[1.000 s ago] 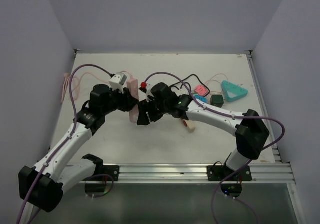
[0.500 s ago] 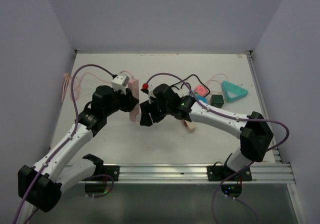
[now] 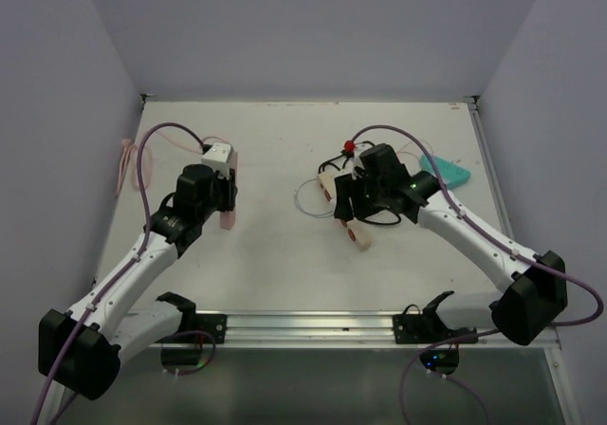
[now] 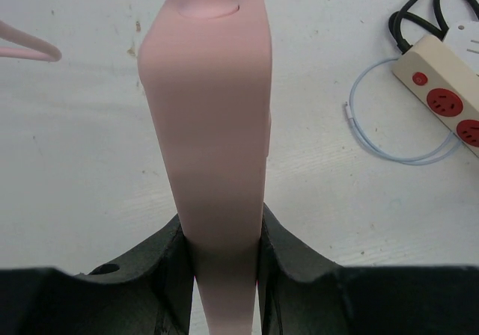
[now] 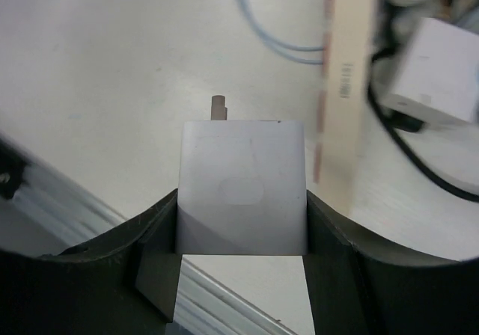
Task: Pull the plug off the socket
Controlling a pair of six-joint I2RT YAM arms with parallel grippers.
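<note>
Plug (image 5: 242,193) shows best in the right wrist view: a pale square block clamped between the right fingers (image 5: 157,238), with one prong sticking out of its far face into open air, touching nothing. Beyond it on the surface (image 5: 112,66) lie a beige power strip (image 5: 348,73), a white block (image 5: 441,69) beside a black cable, and a pale blue cable loop (image 5: 277,40).

In the left wrist view, the left fingers (image 4: 161,268) are closed on the pink socket strip (image 4: 206,125), its pink cord leaving the far end. The beige power strip, with red outlets, lies off to the right, and the blue loop touches it.

From the top view, the socket strip in the left fingers sits left of centre. The right fingers are well apart from it, right of centre, above the beige strip. The plug is too hidden there to make out. A teal triangular object (image 3: 446,171) lies behind the right arm.
</note>
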